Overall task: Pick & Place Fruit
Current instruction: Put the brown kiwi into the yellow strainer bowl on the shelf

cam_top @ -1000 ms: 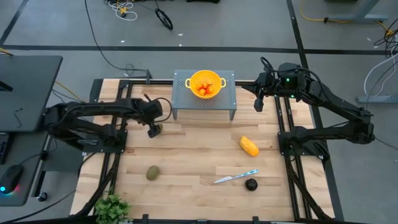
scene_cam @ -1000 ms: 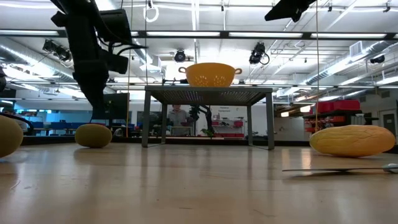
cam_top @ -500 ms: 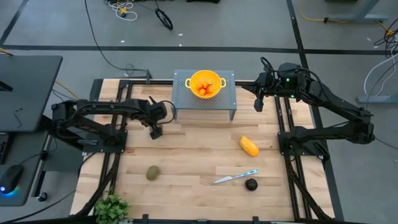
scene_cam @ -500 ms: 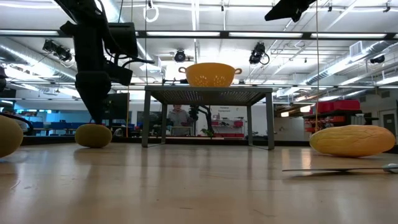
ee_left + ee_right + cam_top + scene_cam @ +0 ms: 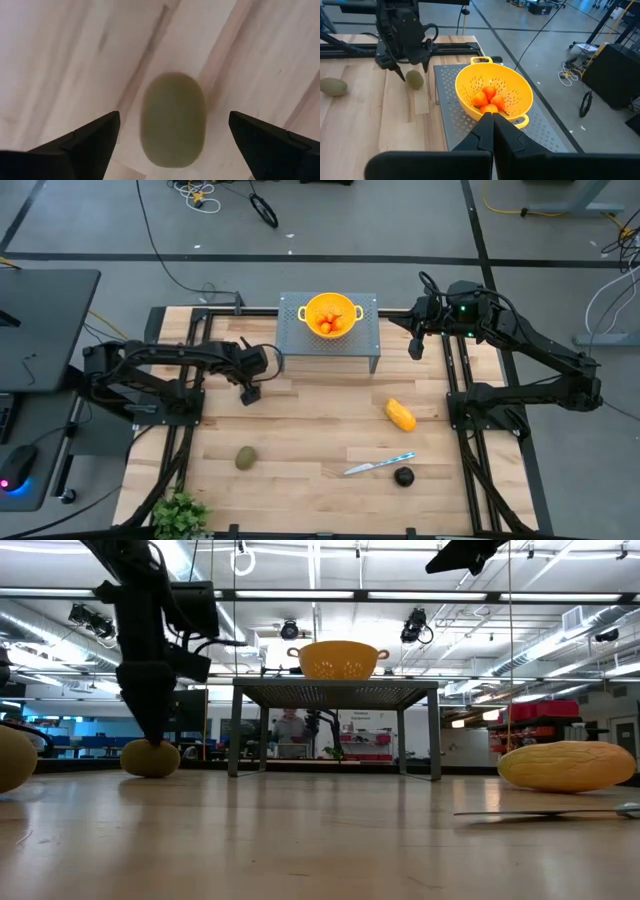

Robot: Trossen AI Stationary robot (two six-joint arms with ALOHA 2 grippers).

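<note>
Left gripper (image 5: 172, 131) hangs with its fingers spread wide over an olive-brown fruit (image 5: 173, 120) that lies on the wooden table (image 5: 320, 430), holding nothing. A second olive-brown fruit (image 5: 245, 458), a knife (image 5: 379, 465), a dark round fruit (image 5: 403, 476) and a yellow-orange fruit (image 5: 400, 416) lie well apart. Farther back, small orange-red fruits (image 5: 488, 98) sit in the yellow bowl (image 5: 516, 85) on a metal stand (image 5: 300, 340). Right gripper (image 5: 492, 120) hovers closed beside it, empty.
</note>
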